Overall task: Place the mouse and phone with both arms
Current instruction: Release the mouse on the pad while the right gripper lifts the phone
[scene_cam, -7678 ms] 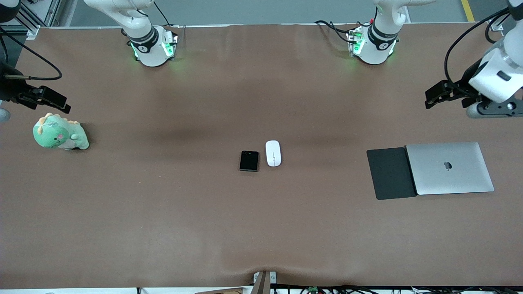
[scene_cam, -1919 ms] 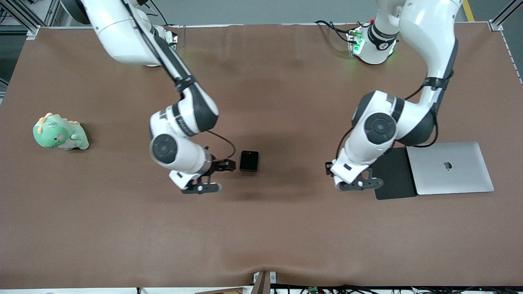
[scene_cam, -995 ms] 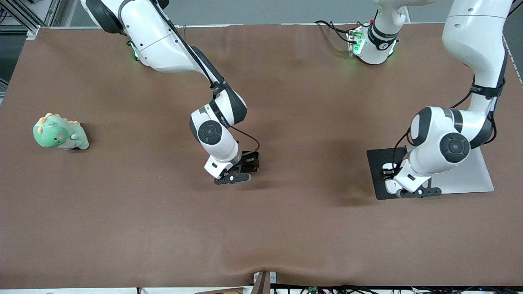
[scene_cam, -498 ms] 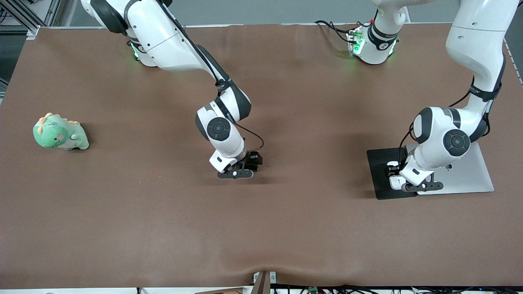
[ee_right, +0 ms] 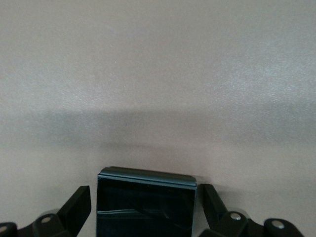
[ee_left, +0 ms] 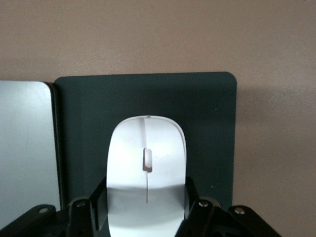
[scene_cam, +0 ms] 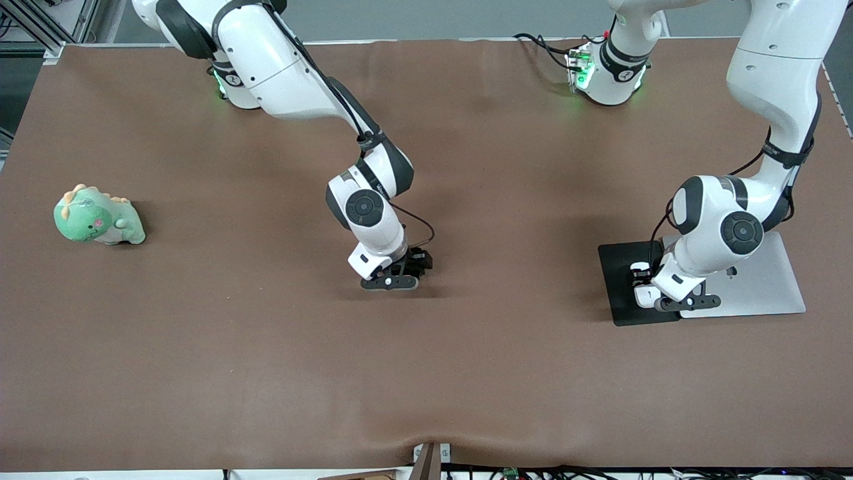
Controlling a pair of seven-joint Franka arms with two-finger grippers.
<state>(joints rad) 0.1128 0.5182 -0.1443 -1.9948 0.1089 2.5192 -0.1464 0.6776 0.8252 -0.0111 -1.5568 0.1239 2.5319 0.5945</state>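
Note:
The white mouse (ee_left: 146, 168) sits between the fingers of my left gripper (ee_left: 145, 190), which is shut on it. The mouse is on or just above the matte black pad (ee_left: 207, 123), and I cannot tell if it touches. In the front view my left gripper (scene_cam: 643, 288) is low over that pad (scene_cam: 614, 293). The black phone (ee_right: 145, 210) lies flat on the brown table at mid-table. My right gripper (ee_right: 145, 192) is open and straddles it, with a small gap on each side. In the front view my right gripper (scene_cam: 414, 263) hides most of the phone.
A closed silver laptop (scene_cam: 766, 287) lies against the pad at the left arm's end of the table and also shows in the left wrist view (ee_left: 24, 148). A green plush dinosaur (scene_cam: 96, 217) sits at the right arm's end.
My right gripper has come down and slid over the phone, so its fingers now flank it. My left gripper with the mouse has come down a long way and is now low over the pad.

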